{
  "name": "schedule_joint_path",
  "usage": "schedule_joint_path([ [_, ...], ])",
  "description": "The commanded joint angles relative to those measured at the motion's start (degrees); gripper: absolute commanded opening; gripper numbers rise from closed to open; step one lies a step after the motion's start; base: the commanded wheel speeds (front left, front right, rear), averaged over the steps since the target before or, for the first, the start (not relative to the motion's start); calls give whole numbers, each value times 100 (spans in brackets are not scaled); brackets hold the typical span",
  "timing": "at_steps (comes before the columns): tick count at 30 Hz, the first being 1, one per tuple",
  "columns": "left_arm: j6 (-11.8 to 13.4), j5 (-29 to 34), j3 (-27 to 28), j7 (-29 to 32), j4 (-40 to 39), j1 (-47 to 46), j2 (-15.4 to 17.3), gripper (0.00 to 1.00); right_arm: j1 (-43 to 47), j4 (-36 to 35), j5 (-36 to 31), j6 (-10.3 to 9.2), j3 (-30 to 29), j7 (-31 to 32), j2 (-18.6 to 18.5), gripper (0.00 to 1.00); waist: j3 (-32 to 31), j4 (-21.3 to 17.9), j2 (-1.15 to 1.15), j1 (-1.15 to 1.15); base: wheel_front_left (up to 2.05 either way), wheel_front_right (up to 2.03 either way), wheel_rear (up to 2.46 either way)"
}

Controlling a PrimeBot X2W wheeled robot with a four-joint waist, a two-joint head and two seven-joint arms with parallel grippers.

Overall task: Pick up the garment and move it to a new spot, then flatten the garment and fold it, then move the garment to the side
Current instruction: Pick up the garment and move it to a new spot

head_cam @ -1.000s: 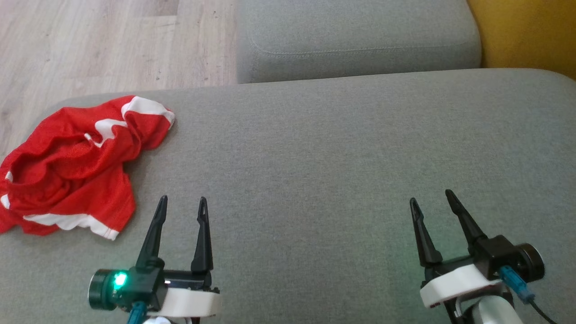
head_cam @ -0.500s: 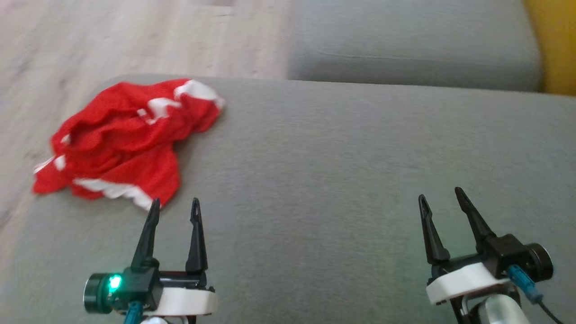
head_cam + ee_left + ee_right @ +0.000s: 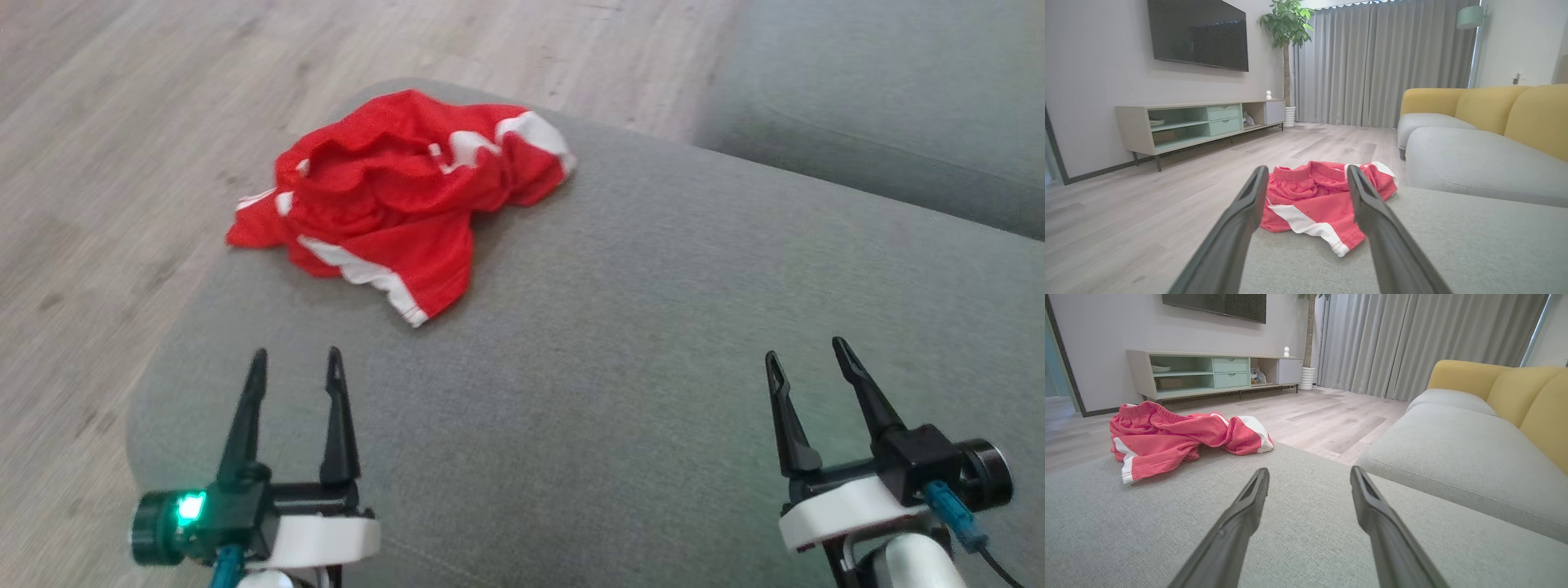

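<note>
Garment point(image 3: 400, 204) in the same spot as before

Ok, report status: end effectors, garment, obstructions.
Left end effector open, empty. Right end effector open, empty. Garment crumpled, untouched, far left corner of cushion. Nothing in the way.
</note>
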Motion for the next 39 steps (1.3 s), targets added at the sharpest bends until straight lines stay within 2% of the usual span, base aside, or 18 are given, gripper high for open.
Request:
schedule_joint_path([
  [1,17,68,227,-54,-311,-301,19,100,-123,-216,-82,-3,86,-63,-59,100,125,180,0,0,0,0,0],
  [5,-124,226,241,-54,-624,-743,65,100,-251,-262,-336,-3,42,-63,-59,100,506,170,0,0,0,0,0],
  [8,-327,284,241,-54,-846,-1359,200,100,-359,-320,-594,-3,-64,-63,-59,100,868,132,0,0,0,0,0],
  [11,-577,289,230,-54,-639,-2146,367,100,-455,-382,-880,-3,-209,-63,-59,100,1230,104,0,0,0,0,0],
  [15,-869,223,226,249,233,-3513,525,100,-579,-498,-1189,-3,-304,-63,-171,100,1766,34,0,0,0,0,0],
  [19,-1108,-12,160,971,1358,-4811,556,100,-732,-649,-1265,-3,-250,-63,-451,100,2280,-135,0,0,0,0,0],
  [21,-1150,-84,148,1156,1654,-5102,576,100,-775,-686,-1268,-3,-233,-63,-515,100,2400,-184,0,0,0,0,0],
  [25,-1242,-278,62,1837,2910,-6004,685,100,-803,-810,-1266,-3,-214,-63,-680,100,2692,-373,0,0,0,0,0],
  [31,-1281,-433,-22,2422,4482,-6591,892,100,-676,-1006,-1205,-3,-274,-63,-817,100,2894,-677,0,0,0,0,0],
  [37,-1293,-532,-101,2688,5489,-6734,942,100,-704,-1096,-1181,-3,-324,-63,-798,100,3025,-800,0,0,0,0,0],
  [38,-1294,-542,-120,2695,5589,-6765,947,86,-718,-1105,-1185,-3,-324,-63,-787,100,3051,-807,0,0,0,0,0],
  [39,-1295,-544,-132,2643,5654,-6803,961,0,-733,-1107,-1185,-3,-323,-63,-776,100,3066,-807,0,0,0,0,0],
])
